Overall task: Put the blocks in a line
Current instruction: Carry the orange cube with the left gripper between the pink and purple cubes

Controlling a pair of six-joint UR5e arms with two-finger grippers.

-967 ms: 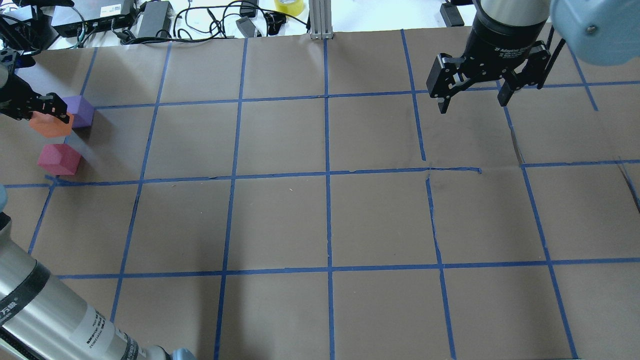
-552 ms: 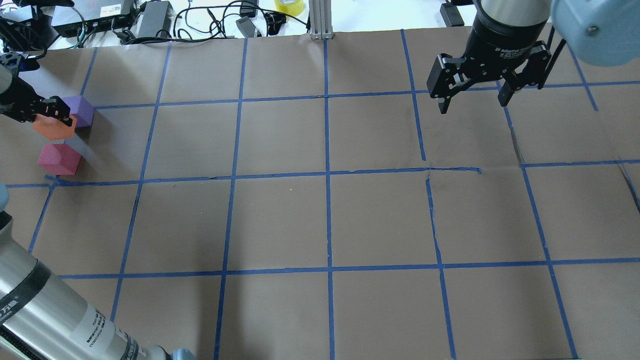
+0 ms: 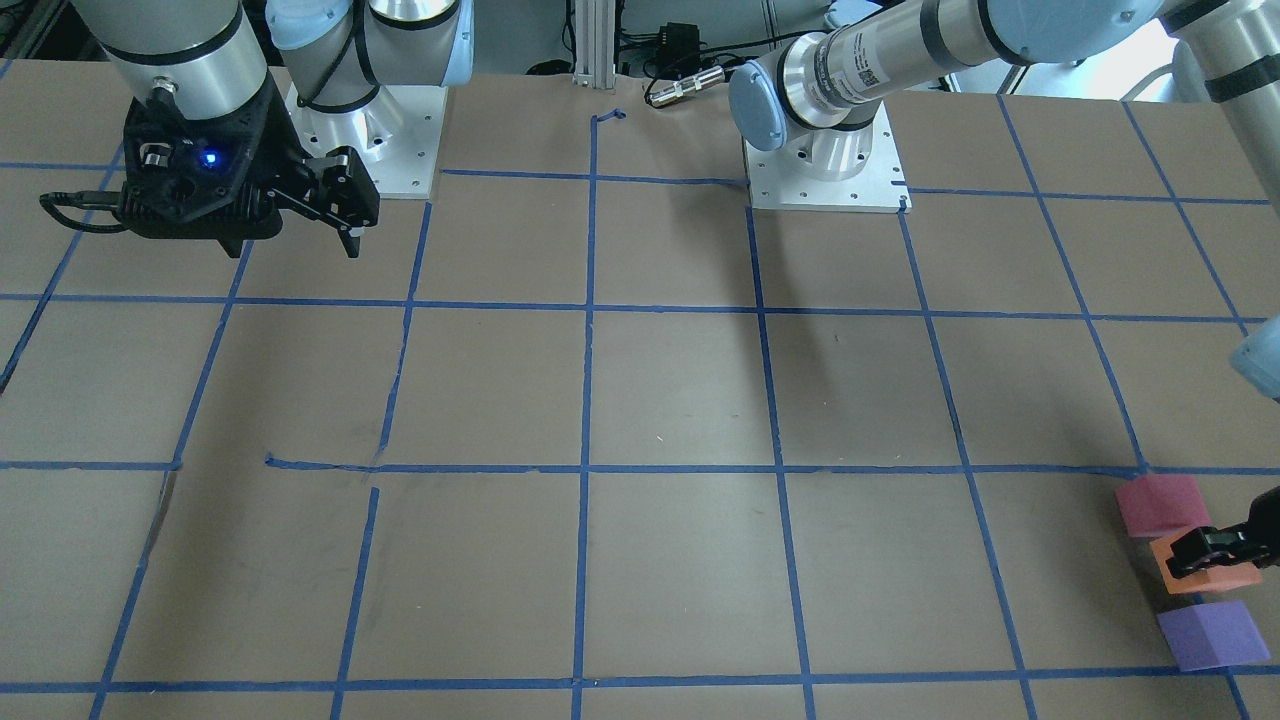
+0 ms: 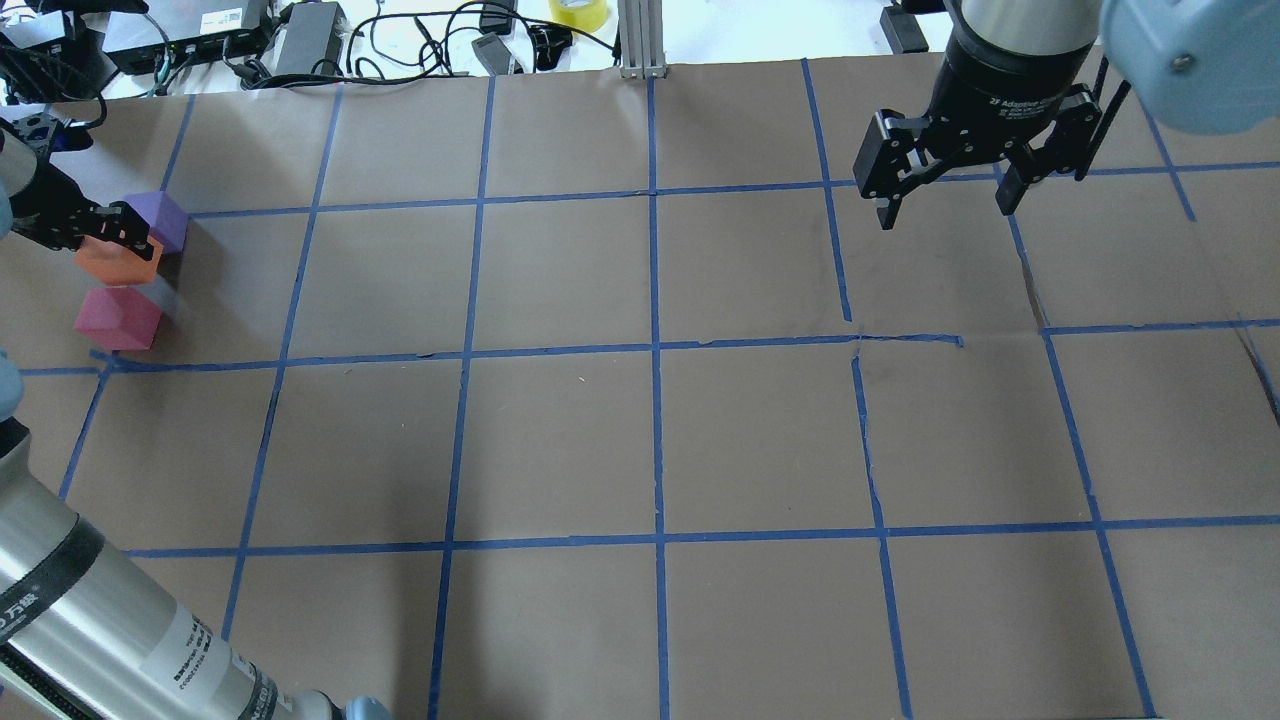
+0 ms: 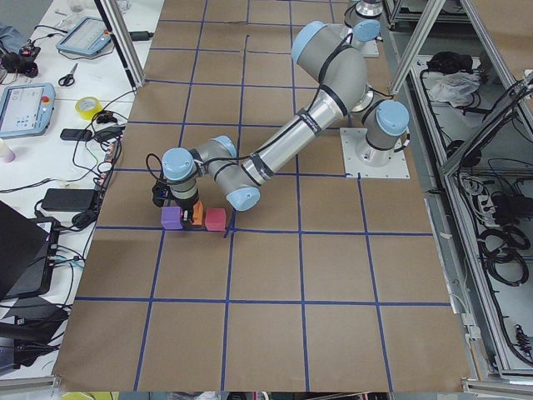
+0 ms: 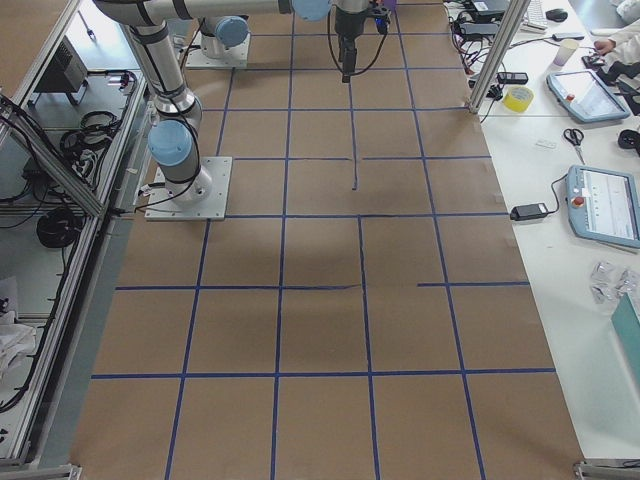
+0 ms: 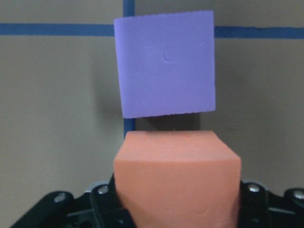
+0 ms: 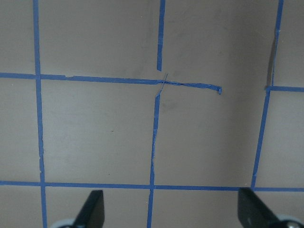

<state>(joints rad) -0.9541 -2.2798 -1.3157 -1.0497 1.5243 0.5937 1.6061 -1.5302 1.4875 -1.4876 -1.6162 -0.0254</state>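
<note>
Three cubes lie at the table's far left. The orange block (image 4: 113,263) is between the purple block (image 4: 161,217) and the pinkish-red block (image 4: 118,318), roughly in a row. My left gripper (image 4: 104,243) is shut on the orange block (image 7: 176,178), low over the table. I cannot tell if it touches the surface. The purple block (image 7: 166,64) lies just beyond it with a small gap. In the front-facing view the pinkish-red block (image 3: 1160,505), orange block (image 3: 1208,576) and purple block (image 3: 1212,636) sit at the right edge. My right gripper (image 4: 940,205) is open and empty, far from the blocks.
The brown paper table (image 4: 650,440) has a blue tape grid. Cables, power bricks and a yellow tape roll (image 4: 578,12) lie beyond its far edge. The right wrist view shows only bare paper and torn tape (image 8: 190,85) under the open fingers (image 8: 92,209).
My left gripper has moved down with the orange block, bringing it low between the purple and pinkish-red blocks. The right arm has not moved.
</note>
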